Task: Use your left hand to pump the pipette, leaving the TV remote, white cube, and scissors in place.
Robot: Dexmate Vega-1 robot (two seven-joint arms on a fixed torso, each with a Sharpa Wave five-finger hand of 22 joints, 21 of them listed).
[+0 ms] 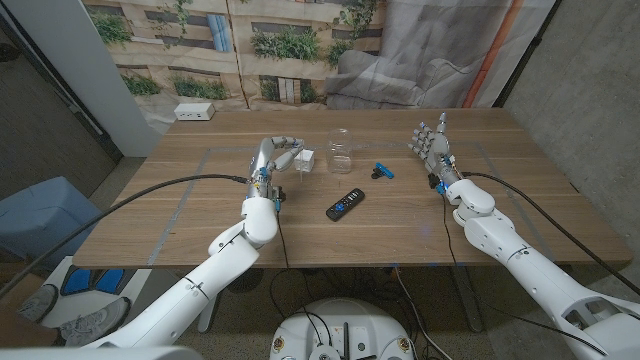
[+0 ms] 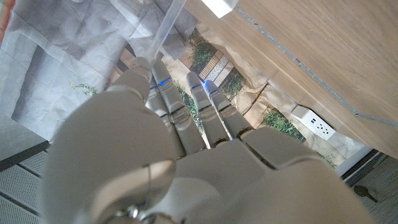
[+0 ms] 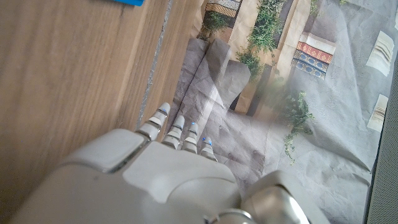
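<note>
The left hand point(image 1: 276, 155) is raised with fingers curled, while the right hand point(image 1: 432, 143) stands upright, fingers apart.

white arms — black cables, grey hand point(image 2: 180, 155) — blue-marked fingers point(image 2: 200, 93)

I see wooden table point(image 1: 330, 225) with faint taped rectangle outlines on top. Behind it hangs wrinkled printed backdrop point(image 1: 290, 50): wooden shelves with books and green plants. Grey cloth point(image 1: 440, 50) drapes over backdrop's right part, orange strip running down it. White power strip point(image 1: 194, 111) sits at table's far left corner. Grey concrete wall point(image 1: 590, 90) on right, pale wall panel point(image 1: 90, 70) on left. Blue seat point(image 1: 40, 215) stands left of table; sneakers point(image 1: 85, 318) on floor below.
</note>
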